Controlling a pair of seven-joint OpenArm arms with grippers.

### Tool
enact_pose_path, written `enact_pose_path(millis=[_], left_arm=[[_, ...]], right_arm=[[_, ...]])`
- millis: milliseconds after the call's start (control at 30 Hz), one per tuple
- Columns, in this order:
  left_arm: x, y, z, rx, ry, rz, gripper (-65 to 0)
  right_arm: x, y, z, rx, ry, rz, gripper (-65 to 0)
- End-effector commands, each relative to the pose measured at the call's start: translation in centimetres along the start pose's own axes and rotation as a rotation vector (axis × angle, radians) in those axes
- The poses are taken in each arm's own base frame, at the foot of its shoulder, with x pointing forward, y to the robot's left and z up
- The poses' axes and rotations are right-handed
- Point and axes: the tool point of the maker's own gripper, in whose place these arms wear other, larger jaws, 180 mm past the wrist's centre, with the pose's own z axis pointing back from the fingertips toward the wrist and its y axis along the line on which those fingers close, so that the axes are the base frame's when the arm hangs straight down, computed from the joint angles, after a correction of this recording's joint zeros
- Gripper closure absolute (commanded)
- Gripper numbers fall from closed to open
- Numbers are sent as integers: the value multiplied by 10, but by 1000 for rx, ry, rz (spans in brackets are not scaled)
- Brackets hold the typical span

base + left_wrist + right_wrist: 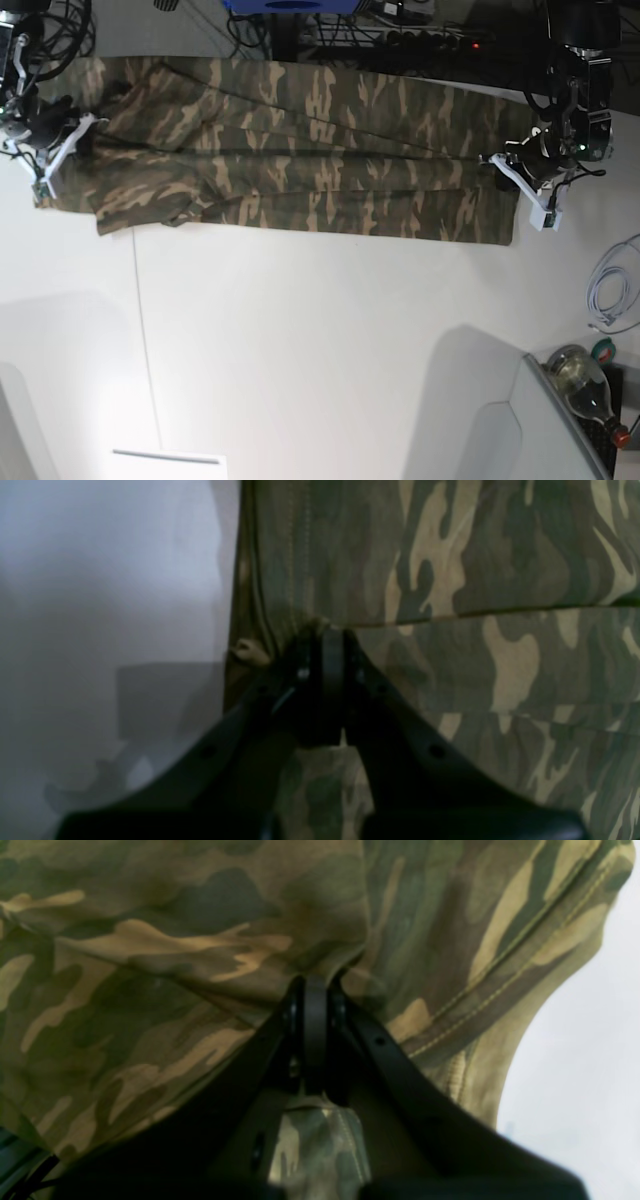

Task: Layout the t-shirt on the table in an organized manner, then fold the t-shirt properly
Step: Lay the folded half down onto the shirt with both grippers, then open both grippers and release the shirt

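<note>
The camouflage t-shirt point(300, 170) lies stretched in a long folded band across the far part of the white table point(320, 350). My left gripper point(503, 166) is at the shirt's right end, shut on the hem edge; in the left wrist view the closed gripper point(325, 630) pinches a fold of the t-shirt point(500, 580) beside bare table point(100, 580). My right gripper point(78, 132) is at the shirt's left end. In the right wrist view the gripper point(315, 982) is shut on bunched t-shirt cloth point(150, 965) near a stitched sleeve hem.
A thin dark seam line point(141, 330) runs down the table. A white cable coil point(612, 290) and a glass bottle point(585, 385) lie at the right. A grey box corner point(520, 430) sits at the front right. Cables and equipment point(400, 25) stand behind the table.
</note>
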Motion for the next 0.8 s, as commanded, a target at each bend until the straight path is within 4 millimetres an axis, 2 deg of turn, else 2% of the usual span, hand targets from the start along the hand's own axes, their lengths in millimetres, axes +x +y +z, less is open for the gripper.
enact_pose_path(millis=[0,33,167,233,267,333,400,500,567,633,767], left_arm=[[8,9,4,23,-14,-15,0],[7,9,4,23,-11,-15,0],[7,9,4,22,-10,-14,0],[2,8,5,20,-3,-9,0],[2,8,5,18,-4,-6,-49],[0,3,3,8,-3,5,-212],[-3,1,2,5,0,8,-377],[-2,3,3,8,-3,12,-558],[2,21,11,48,-35,59,-619],[13,38,24,87,-101,133,-634],[34,65,60,163,-233,199,-632]], right_arm=[[10,-10,5,-24,-25,9,-53],[10,-10,5,-24,-25,9,-90],[8,-10,6,-24,-24,10,-309],[9,-9,9,-27,-31,17,-363],[10,-8,12,-29,-38,24,-363],[19,1,18,-29,-74,35,-365],[32,-7,35,-76,-145,2,-366],[57,-11,60,-135,-259,-37,-368],[75,-10,65,-138,-297,-8,-368],[105,-5,62,-119,-344,26,-368],[139,1,33,-50,-361,-10,-369]])
